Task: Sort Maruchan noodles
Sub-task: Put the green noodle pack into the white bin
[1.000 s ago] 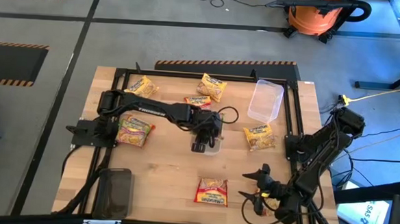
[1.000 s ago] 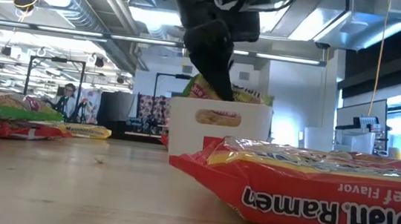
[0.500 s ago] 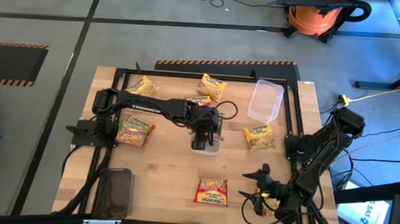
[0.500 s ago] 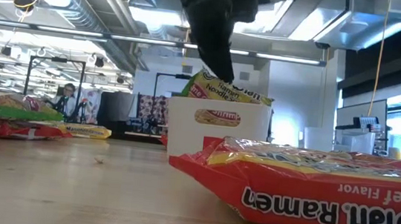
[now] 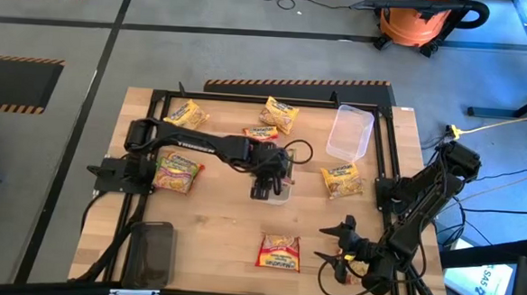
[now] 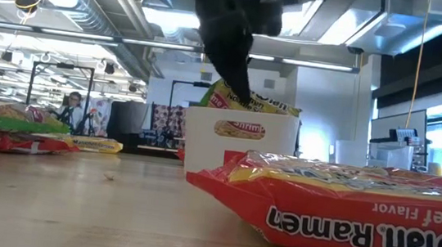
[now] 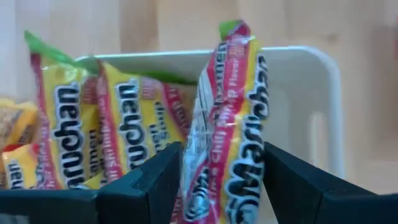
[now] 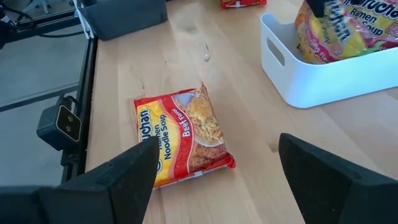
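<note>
Packets on the table: seven lie loose, among them a red beef packet (image 5: 279, 252) at the near edge.
White bin (image 5: 277, 192): holds more packets.
Change: left gripper (image 7: 214, 180) has opened slightly.
Left gripper: pinches an upright green-topped packet (image 7: 227, 124) inside the bin.
Right gripper (image 8: 211, 180): spread, to the right of the red packet.

The table (image 5: 214, 226) is lit evenly from above and only short, soft shadows are cast on it. In the low view, strong glare is given by the ceiling lights (image 6: 174, 18), so the arm (image 6: 224, 17) is seen as a dark shape, and the near packet (image 6: 344, 206) is sharp. In the left wrist view, the packets (image 7: 230, 124) are shown soft and out of focus.
</note>
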Controlling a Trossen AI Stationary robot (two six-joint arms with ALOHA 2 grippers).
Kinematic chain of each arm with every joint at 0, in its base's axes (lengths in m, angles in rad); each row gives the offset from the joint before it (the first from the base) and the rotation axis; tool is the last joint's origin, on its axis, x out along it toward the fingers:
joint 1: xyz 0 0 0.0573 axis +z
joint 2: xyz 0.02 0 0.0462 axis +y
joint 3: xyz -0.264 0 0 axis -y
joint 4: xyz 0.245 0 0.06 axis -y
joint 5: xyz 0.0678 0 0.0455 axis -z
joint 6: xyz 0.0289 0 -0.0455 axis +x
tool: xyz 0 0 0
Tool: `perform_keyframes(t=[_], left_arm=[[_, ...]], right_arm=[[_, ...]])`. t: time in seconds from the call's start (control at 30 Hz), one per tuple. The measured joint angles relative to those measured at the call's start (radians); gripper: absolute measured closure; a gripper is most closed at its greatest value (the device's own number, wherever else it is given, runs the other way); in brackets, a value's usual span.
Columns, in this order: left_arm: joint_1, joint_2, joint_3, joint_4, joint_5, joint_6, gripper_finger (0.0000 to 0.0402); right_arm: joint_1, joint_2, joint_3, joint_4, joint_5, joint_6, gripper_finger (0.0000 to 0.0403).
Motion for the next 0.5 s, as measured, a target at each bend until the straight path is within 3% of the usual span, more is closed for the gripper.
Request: perform_keyframes(t=[0.27,0.43,0.5], left_arm=[[-0.003,0.039,-0.002,0.001,0.023,0.004,0.0206],[-0.007,0.039,-0.002,0.006,0.013,0.005,0.0285],[-0.010,0.039,-0.002,0.005,0.008,0.000,0.0298]], right_arm=[[0.000,0.000,0.000,0.006,0.001,0.003,0.0096],[0.000,0.000,0.000,0.006,0.002,0.006,0.0096],[0.000,0.000,0.000,0.006,0.002,0.006,0.0096]])
